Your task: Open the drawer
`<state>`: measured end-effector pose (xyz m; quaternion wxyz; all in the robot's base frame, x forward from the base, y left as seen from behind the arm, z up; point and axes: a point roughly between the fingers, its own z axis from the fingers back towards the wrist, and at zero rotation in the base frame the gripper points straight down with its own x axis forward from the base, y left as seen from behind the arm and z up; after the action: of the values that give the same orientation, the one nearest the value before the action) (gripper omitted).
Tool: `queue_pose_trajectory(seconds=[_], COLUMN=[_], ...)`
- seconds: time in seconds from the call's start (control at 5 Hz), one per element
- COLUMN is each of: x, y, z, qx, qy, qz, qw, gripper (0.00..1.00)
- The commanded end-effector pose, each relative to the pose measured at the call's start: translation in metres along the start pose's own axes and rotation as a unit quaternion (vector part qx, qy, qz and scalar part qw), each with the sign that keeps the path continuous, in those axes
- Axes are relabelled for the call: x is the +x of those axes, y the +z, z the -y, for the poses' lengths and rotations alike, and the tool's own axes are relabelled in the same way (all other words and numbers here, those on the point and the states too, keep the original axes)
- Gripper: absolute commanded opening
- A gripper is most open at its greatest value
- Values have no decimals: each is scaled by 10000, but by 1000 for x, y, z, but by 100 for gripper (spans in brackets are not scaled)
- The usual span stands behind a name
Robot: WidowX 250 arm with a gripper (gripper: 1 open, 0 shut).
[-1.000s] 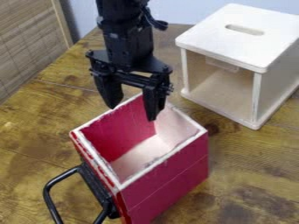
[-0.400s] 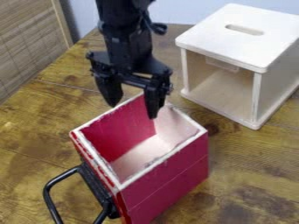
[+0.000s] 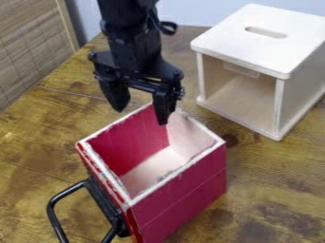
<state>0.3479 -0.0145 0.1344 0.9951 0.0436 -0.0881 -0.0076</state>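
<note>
The drawer (image 3: pixel 178 195) is a red square box with one red and one pale inner wall and a whitish rim, standing open-topped on the wooden table in the lower middle. Its black loop handle (image 3: pixel 79 206) sticks out from the lower left face. My black gripper (image 3: pixel 140 102) hangs just above the box's far rim, fingers spread and pointing down, holding nothing. One fingertip (image 3: pixel 162 115) is over the box's far corner, the other (image 3: pixel 116 100) is outside the rim to the left.
A larger pale wooden box (image 3: pixel 263 62) with a slot on top and an open front stands at the back right. A ribbed panel (image 3: pixel 32 43) lines the left edge. The table (image 3: pixel 51 133) is worn brown wood.
The gripper has moved slightly up and to the left, away from the box's far rim. Its fingers stay spread. The drawer has not moved.
</note>
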Motion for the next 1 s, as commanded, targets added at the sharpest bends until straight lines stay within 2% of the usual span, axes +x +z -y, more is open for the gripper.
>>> queue_pose_trajectory(seconds=[0.0, 0.2, 0.4, 0.6, 0.8], x=[5, 6, 1, -1, 1], y=[28, 32, 30, 25, 26], z=[2, 3, 1, -7, -26], qx=[45, 64, 162, 273, 224], qy=[-58, -61, 282, 636, 395], qz=[511, 586, 607, 654, 780], qw=[9987, 9982, 9976, 9955, 9959], gripper=[100, 100, 100, 100, 100])
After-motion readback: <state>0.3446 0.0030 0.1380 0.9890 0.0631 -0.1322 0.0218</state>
